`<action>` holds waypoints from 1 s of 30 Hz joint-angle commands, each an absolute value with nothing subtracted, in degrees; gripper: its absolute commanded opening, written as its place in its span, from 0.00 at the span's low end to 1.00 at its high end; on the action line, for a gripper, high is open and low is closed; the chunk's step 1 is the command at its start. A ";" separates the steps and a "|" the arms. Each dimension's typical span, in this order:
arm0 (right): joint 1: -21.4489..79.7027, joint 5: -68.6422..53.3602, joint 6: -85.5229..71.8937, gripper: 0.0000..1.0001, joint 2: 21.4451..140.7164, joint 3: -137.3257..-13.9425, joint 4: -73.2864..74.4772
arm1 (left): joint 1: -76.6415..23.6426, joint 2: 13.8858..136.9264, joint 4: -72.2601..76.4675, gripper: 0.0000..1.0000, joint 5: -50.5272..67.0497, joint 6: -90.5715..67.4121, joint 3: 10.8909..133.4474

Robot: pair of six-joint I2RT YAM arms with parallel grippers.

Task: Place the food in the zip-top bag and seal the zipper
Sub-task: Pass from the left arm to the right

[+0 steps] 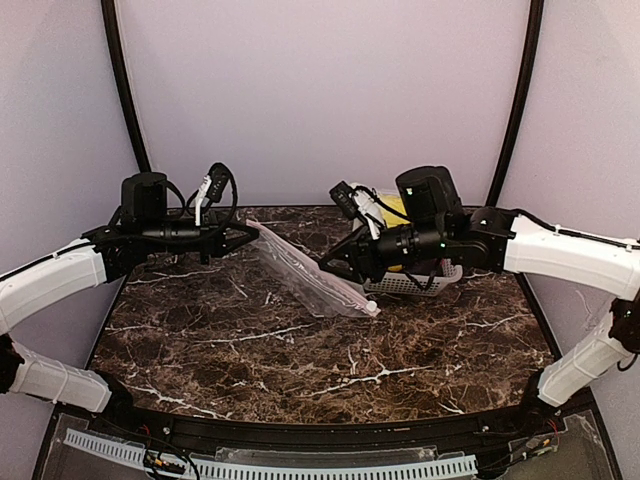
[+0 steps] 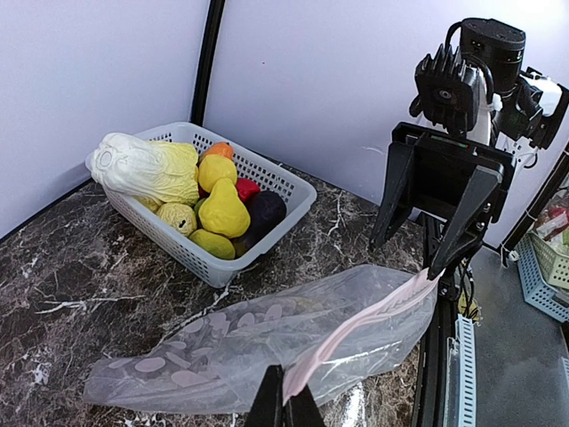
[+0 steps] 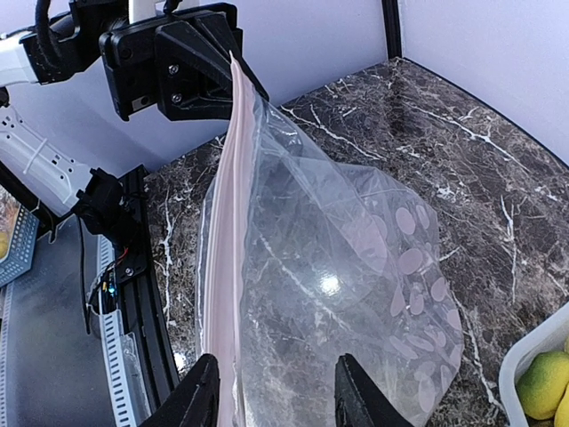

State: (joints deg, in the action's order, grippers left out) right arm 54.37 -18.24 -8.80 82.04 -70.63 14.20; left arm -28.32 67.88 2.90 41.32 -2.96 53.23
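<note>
The clear dotted zip-top bag (image 1: 310, 275) hangs stretched between my two grippers above the marble table. My left gripper (image 2: 286, 400) is shut on one end of the pinkish zipper (image 2: 373, 316). At the bag's other end, my right gripper (image 3: 276, 391) stands open, its two fingers apart on either side of the mouth edge. The zipper (image 3: 222, 267) runs close by the left finger, and nothing shows inside the bag (image 3: 356, 285). The food (image 2: 222, 209), toy fruits and vegetables in yellow, red, orange and dark purple, lies in the white basket (image 2: 293, 191).
The white lattice basket (image 1: 415, 285) sits at the back right, behind my right arm, and its corner (image 3: 524, 351) shows by the bag's bottom. A pale cabbage (image 2: 147, 169) rests on the basket's far end. Black rails edge the table.
</note>
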 commanded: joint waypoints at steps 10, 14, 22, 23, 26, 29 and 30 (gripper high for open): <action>54.92 -18.65 -8.19 0.34 84.78 -73.35 13.99 | -28.71 67.00 1.65 0.01 41.15 -2.11 54.39; 55.10 -18.56 -8.07 0.31 85.80 -73.97 14.49 | -28.73 67.02 1.67 0.01 40.73 -2.12 54.32; 55.86 -19.58 -8.17 0.20 87.59 -75.18 14.06 | -28.71 67.15 1.63 0.01 40.22 -2.26 54.27; 55.93 -19.80 -8.31 0.16 87.74 -75.34 13.81 | -28.68 67.15 1.65 0.01 40.11 -2.27 54.29; 56.10 -20.61 -8.95 0.06 87.61 -75.28 12.17 | -28.74 67.15 1.52 0.01 39.58 -2.28 54.27; 56.25 -19.70 -9.78 0.01 86.94 -75.06 10.86 | -28.74 66.77 1.29 0.11 37.50 -2.37 54.34; 56.23 -18.77 -9.98 0.00 86.70 -75.10 10.82 | -28.74 66.61 1.07 0.16 36.03 -2.33 54.37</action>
State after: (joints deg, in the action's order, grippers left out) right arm 55.68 -19.68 -8.95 87.50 -73.71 13.78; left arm -28.40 67.85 2.87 39.13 -2.61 53.23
